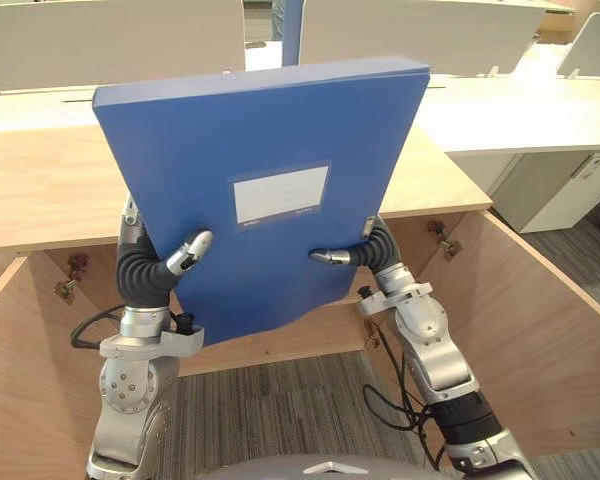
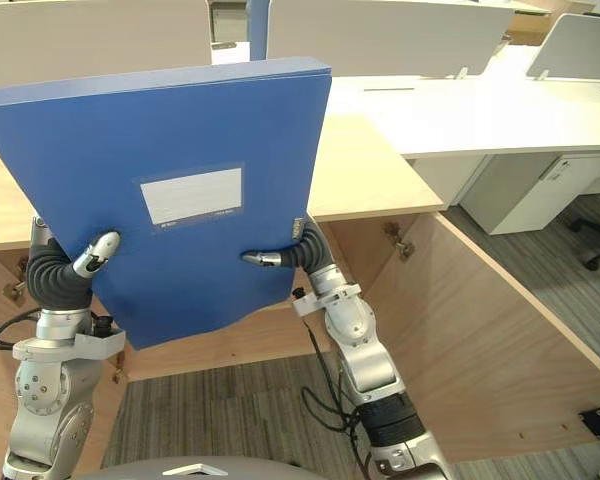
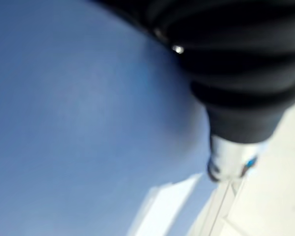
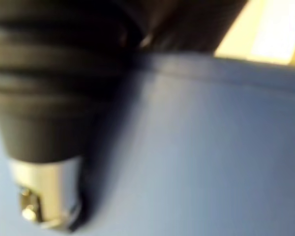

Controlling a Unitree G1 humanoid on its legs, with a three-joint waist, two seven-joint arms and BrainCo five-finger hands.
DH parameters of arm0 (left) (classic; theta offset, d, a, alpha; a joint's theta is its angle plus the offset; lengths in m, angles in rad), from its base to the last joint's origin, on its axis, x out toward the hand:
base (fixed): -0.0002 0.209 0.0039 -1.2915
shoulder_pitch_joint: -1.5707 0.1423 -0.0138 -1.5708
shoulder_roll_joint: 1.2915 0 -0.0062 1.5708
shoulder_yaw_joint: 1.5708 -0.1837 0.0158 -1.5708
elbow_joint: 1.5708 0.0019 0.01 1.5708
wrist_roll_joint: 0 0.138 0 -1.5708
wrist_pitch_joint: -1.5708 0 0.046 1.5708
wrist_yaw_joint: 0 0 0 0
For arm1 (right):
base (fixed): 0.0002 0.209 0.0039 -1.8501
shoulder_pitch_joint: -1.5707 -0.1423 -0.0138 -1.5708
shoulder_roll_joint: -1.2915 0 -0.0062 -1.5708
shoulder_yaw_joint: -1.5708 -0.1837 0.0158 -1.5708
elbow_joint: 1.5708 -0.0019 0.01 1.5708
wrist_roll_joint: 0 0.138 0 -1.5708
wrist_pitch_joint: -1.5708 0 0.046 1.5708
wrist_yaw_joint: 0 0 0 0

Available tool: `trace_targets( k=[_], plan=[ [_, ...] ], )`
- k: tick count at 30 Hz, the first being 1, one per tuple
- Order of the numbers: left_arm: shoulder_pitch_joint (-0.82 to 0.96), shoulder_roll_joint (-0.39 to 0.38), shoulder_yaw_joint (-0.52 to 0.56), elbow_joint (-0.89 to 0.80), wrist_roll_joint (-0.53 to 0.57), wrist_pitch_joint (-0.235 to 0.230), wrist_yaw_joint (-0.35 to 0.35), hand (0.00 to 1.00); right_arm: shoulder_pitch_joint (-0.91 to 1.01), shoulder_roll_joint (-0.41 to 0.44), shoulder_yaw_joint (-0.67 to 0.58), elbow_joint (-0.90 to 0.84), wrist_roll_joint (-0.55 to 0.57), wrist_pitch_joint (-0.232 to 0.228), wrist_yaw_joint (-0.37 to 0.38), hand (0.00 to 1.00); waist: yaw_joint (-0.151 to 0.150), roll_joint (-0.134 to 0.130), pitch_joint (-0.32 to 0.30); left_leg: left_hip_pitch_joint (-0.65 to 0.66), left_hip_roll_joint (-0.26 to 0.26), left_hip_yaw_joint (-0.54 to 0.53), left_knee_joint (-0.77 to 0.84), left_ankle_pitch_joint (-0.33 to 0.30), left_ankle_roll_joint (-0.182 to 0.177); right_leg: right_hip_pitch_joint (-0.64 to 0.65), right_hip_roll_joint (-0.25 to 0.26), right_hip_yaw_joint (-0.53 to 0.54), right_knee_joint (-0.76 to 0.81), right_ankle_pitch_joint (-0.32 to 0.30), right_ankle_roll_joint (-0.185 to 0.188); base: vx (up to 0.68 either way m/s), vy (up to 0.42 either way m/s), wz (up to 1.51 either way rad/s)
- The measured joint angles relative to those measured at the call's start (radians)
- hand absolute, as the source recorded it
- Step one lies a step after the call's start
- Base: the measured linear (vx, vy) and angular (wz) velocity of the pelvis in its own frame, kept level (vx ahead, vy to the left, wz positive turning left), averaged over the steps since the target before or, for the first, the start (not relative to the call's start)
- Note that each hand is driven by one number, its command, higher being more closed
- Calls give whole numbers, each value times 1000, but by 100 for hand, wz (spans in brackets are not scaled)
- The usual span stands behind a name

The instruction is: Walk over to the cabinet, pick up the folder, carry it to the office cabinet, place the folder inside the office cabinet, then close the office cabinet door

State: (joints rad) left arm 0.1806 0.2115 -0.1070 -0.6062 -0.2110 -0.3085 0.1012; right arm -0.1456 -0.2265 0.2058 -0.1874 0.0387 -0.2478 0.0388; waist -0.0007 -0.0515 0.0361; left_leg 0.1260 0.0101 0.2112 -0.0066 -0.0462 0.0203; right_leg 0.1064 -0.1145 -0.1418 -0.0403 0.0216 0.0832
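Lengthwise upright folder (image 1: 270,130), pinched by left robot hand (image 1: 187,253), right robot hand (image 1: 334,257)

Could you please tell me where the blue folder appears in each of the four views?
Left eye view: folder at centre, tilted.
Right eye view: folder, left of centre.
Left wrist view: folder against the left hand.
Right wrist view: folder against the right hand.
Shared landmark: white label, both eye views.

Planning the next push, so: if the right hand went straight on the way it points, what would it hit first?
Probably the cabinet top, behind the folder the right hand grips; depth is unclear.
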Motion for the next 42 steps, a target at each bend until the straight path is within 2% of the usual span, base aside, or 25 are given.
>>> trace_targets(
  k=[2, 7, 9, 17, 22, 25, 31, 38, 40, 42],
  plan=[
    [0, -6, 4, 0, 4, 0, 0, 0, 13, 29, -17, -13, -11, -3, -6, 100, 1, 0, 0, 0, 0, 4, 0, 0, 0, -1, 0, 4, 0, 2, 0, -30, -10, -6],
    [2, -38, 23, 33, 85, 0, 4, 0, 40, 112, -91, -87, -44, -6, -79, 100, 0, 0, 0, 4, -2, 12, 0, 0, 0, -2, -1, 16, -4, 7, 2, -26, -7, -6],
    [21, -57, 66, 68, 115, 0, 27, 0, 75, 146, -148, -120, -43, -10, -112, 100, -1, 0, 0, 5, -2, 14, 0, 0, 0, -2, -1, 18, -6, 8, 3, -8, -6, -2],
    [61, -150, 240, 168, 157, 31, 109, 0, 180, 192, -263, -127, -45, -9, -152, 100, -7, 3, 2, -1, -2, 19, 0, -1, -1, -2, 0, 22, -23, 17, 4, -5, -5, -1],
    [70, -168, 298, 231, 158, 48, 114, 0, 223, 216, -298, -126, -43, -5, -148, 100, -9, 8, 2, -2, -2, 22, 0, -4, -3, -2, 0, 23, -30, 20, 4, 0, 0, 0],
    [72, -195, 316, 244, 178, 57, 114, 0, 232, 217, -297, -119, -39, 6, -132, 100, -8, 11, 4, -2, -2, 22, 0, -5, -4, -2, 0, 22, -31, 20, 4, 0, 0, 0],
    [76, -196, 323, 295, 196, 69, 107, 0, 246, 212, -269, -56, -37, 18, -67, 100, -7, 20, 9, -6, -2, 18, -1, -6, -4, -2, 0, 19, -34, 19, 5, -3, -5, 1],
    [77, -203, 318, 352, 239, 73, 104, 0, 240, 118, -138, 55, -101, 34, -38, 100, 4, 22, 22, -49, -4, -16, 8, -4, -2, -22, -2, -14, -36, 19, 5, -12, -30, 13],
    [69, -203, 318, 353, 254, 73, 110, 0, 211, 93, -104, 77, -133, 35, -38, 100, 11, 23, 61, -82, 0, -26, 32, -3, -1, -43, -4, -28, -14, 18, 4, -46, -32, 23],
    [42, -202, 316, 357, 256, 73, 113, 0, 157, 74, -87, 107, -164, 35, -39, 100, 14, 30, 125, -141, 7, -52, 100, -16, 3, -86, -7, -40, 46, 6, -5, -114, -16, 27]
  ],
)
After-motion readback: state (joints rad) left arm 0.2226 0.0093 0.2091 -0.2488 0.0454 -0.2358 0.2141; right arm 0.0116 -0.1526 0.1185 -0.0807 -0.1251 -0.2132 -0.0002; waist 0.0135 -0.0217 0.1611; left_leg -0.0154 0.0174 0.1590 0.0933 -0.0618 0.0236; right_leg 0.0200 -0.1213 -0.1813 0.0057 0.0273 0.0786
